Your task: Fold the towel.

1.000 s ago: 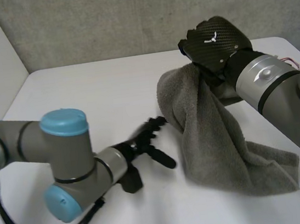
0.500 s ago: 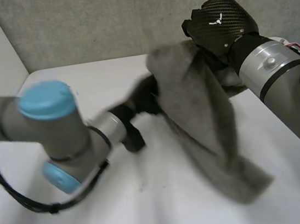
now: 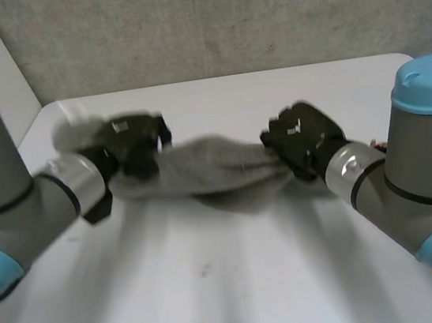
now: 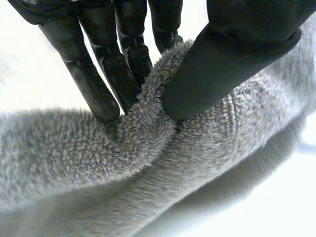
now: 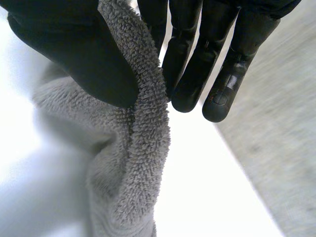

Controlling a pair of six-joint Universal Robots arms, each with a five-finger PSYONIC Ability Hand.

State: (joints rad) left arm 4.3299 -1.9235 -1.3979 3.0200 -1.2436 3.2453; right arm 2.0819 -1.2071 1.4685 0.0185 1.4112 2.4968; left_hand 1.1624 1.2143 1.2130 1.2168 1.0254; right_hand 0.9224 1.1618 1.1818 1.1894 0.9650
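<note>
A grey towel point(image 3: 209, 170) hangs bunched and stretched between my two hands above the white table point(image 3: 232, 287). My left hand point(image 3: 130, 145) holds its left end; in the left wrist view the towel point(image 4: 148, 163) is pinched between the thumb point(image 4: 217, 69) and the fingers point(image 4: 98, 84). My right hand point(image 3: 304, 138) holds the right end. Seen from the right wrist, a fold of towel point(image 5: 143, 148) runs up between the thumb point(image 5: 84, 64) and the fingers point(image 5: 197, 74), which squeeze it.
A grey wall point(image 3: 205, 19) stands behind the table's far edge. The left arm point(image 3: 15, 212) and the right arm point(image 3: 418, 183) reach in over the near part of the table.
The left hand has closed on the towel's free end and moved left. The right hand has come down. The towel, which hung from the right hand, now spans both hands.
</note>
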